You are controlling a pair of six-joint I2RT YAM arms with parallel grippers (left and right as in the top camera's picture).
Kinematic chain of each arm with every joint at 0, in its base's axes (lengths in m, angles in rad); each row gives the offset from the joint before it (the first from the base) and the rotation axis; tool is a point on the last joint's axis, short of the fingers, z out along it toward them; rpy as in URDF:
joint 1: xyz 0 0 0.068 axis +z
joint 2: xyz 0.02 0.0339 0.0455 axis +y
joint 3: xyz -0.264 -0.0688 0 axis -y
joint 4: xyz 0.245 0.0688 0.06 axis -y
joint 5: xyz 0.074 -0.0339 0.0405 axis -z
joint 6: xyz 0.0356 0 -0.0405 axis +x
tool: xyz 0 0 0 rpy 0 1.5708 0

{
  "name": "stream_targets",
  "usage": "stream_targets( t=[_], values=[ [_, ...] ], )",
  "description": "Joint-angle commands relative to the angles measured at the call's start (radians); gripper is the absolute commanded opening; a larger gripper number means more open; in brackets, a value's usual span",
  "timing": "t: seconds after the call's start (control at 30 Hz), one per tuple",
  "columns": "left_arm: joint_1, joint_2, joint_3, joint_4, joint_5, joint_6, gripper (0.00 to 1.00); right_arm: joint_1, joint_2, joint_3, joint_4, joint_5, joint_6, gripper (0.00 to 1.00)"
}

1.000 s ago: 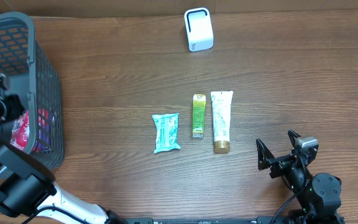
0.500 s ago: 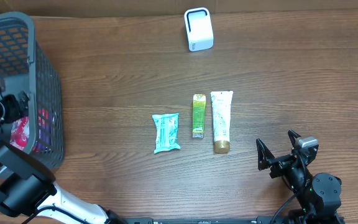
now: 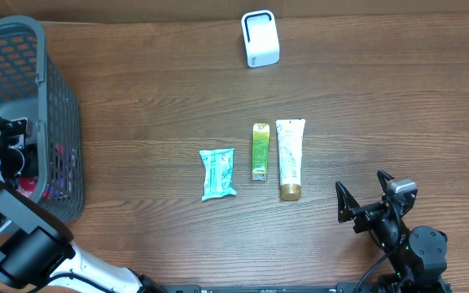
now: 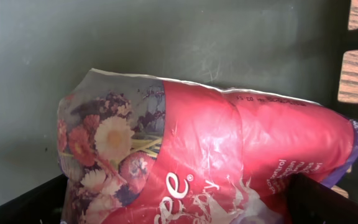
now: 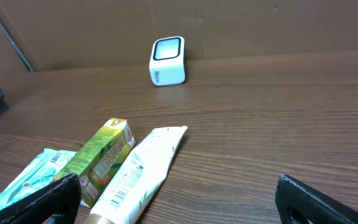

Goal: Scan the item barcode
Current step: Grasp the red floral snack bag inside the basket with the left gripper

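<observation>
A red packet with a flower print (image 4: 216, 155) lies inside the grey mesh basket (image 3: 59, 98) at the table's left edge. My left gripper (image 4: 173, 214) is down in the basket and open, one black finger (image 4: 17, 202) on each side of the packet's near end. From above, the left gripper (image 3: 15, 146) hides most of the packet (image 3: 28, 185). The white barcode scanner (image 3: 260, 38) stands at the far edge of the table. At the front right, my right gripper (image 3: 363, 194) is open and holds nothing.
A teal packet (image 3: 217, 173), a green box (image 3: 260, 150) and a white tube with a gold cap (image 3: 290, 158) lie side by side mid-table. The right wrist view shows the tube (image 5: 138, 174) and the scanner (image 5: 167, 60) ahead.
My left gripper has moved down and toward the near side of the basket, onto the red packet. The right arm has not moved.
</observation>
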Motion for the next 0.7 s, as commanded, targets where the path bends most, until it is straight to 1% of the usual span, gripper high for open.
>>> stream_targets(
  t=[0.0, 0.2, 0.23, 0.27, 0.3, 0.4, 0.43, 0.47, 0.5, 0.53, 0.67],
  values=[
    [0.028, 0.023, -0.086, 0.03, -0.029, 0.039, 1.0, 0.006, -0.012, 0.007, -0.02, -0.013, 0.004, 1.0],
    [0.047, 0.023, -0.158, 0.085, 0.059, 0.037, 1.0, 0.006, -0.012, 0.007, -0.021, -0.013, 0.004, 1.0],
    [0.047, 0.023, -0.164, 0.089, 0.082, 0.037, 0.96, 0.006, -0.012, 0.007, -0.021, -0.013, 0.004, 1.0],
    [0.046, 0.023, -0.167, 0.09, 0.105, 0.037, 0.91, 0.006, -0.012, 0.007, -0.02, -0.013, 0.004, 1.0],
    [0.045, 0.023, -0.168, 0.089, 0.125, 0.037, 0.78, 0.006, -0.012, 0.007, -0.02, -0.013, 0.004, 1.0],
    [0.044, 0.023, -0.168, 0.089, 0.171, 0.037, 0.33, 0.006, -0.012, 0.007, -0.02, -0.013, 0.004, 1.0],
    [0.043, 0.023, -0.168, 0.089, 0.176, 0.036, 0.2, 0.006, -0.012, 0.007, -0.021, -0.013, 0.004, 1.0],
    [0.042, 0.023, -0.168, 0.088, 0.177, 0.032, 0.11, 0.006, -0.012, 0.007, -0.02, -0.013, 0.004, 1.0],
    [0.042, 0.023, -0.168, 0.089, 0.177, 0.017, 0.07, 0.006, -0.012, 0.007, -0.02, -0.013, 0.004, 1.0],
    [0.042, 0.023, -0.168, 0.09, 0.177, 0.008, 0.04, 0.006, -0.012, 0.007, -0.02, -0.013, 0.004, 1.0],
    [0.042, 0.023, -0.162, 0.092, 0.177, -0.033, 0.04, 0.006, -0.012, 0.007, -0.02, -0.013, 0.004, 1.0]
  ],
)
